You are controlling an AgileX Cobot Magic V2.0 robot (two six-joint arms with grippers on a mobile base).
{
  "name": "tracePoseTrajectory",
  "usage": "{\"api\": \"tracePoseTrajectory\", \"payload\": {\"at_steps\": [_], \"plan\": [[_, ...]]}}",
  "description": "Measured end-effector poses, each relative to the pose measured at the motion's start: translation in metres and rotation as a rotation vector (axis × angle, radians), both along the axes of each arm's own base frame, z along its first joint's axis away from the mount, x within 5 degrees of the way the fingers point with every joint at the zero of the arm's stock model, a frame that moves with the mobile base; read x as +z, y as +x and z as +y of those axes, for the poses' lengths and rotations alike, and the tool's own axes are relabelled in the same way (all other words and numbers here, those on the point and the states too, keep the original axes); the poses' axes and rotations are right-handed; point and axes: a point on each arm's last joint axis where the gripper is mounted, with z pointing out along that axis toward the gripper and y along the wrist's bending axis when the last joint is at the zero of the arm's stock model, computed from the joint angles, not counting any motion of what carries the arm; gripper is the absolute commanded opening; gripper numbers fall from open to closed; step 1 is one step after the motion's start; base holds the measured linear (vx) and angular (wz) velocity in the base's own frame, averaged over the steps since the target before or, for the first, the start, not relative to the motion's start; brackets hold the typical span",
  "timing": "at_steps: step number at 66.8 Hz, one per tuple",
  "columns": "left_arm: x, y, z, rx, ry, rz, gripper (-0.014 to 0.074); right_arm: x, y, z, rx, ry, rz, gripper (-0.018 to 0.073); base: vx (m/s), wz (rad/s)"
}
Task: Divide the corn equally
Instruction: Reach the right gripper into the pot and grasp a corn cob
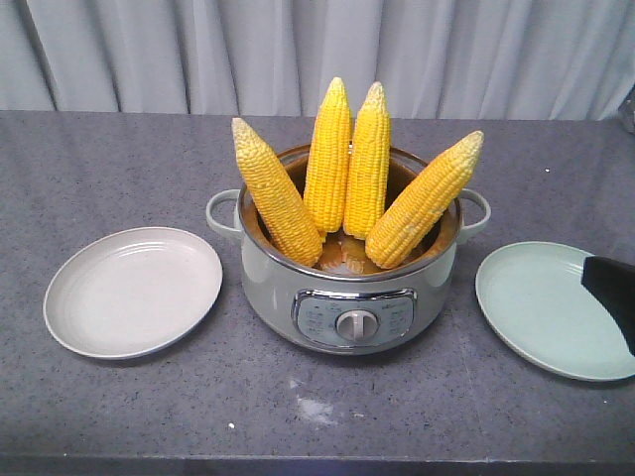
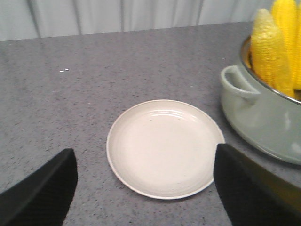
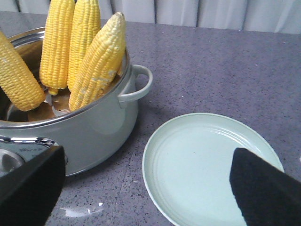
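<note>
The left gripper [image 2: 144, 155] hangs with its two black fingers [image 2: 42, 190] spread wide apart, high up and short of a round cream-white plate [image 2: 164, 146] with faint rings. The plate lies flat on a grey speckled stone countertop [image 2: 70, 94]. The right gripper [image 3: 149, 155] is spread just as wide, and its black fingers [image 3: 265, 188] frame a round pale green plate [image 3: 207, 160] on the same surface. In the front view one dark finger overlaps that plate's right edge.

Between the two plates, near both but touching neither, stands a pale grey-green electric cooking pot [image 1: 278, 288]. It has a steel rim, a loop handle on each side, and a front panel with a round silver dial [image 1: 355, 323]. All four whole husked cobs of corn [image 1: 328, 159] sit in this pot with their butt ends down and paler tips up. The two middle cobs stand almost upright, side by side at the back. The outer two lean outward over the rim, one towards each plate. A pleated grey-white curtain [image 1: 149, 50] hangs behind the countertop
</note>
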Motion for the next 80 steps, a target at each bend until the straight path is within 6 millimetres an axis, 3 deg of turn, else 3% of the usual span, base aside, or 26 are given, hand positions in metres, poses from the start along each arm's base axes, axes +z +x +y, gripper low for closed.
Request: {"api": "tracePoseTrajectory", "payload": {"at_steps": [9,25,36,59,68,80], "plan": [[0.007,0.012,-0.017,-0.175,-0.007,0.011,0.0591,0.004,0.025,0.008,0.088,-0.007,0.027,0.0687,0.00,0.00],[-0.003,0.030,-0.045,-0.407,0.015,0.065,0.0590,0.007,0.076,0.024,0.231,0.023,0.037,0.0650,0.00,0.00],[-0.006,0.034,-0.049,-0.436,0.005,0.080,0.0590,0.003,0.115,0.030,0.257,0.068,0.031,0.0645,0.00,0.00],[-0.006,0.033,-0.050,-0.440,0.004,0.080,0.0590,-0.023,0.196,0.037,0.266,0.097,0.094,0.0616,0.00,0.00],[-0.006,0.033,-0.050,-0.440,0.004,0.080,0.0590,-0.033,0.213,0.048,0.324,0.090,0.115,0.0589,0.00,0.00],[-0.006,0.033,-0.050,-0.440,0.004,0.080,0.0590,-0.042,0.212,0.085,0.432,0.041,0.108,0.0578,0.00,0.00]]}}
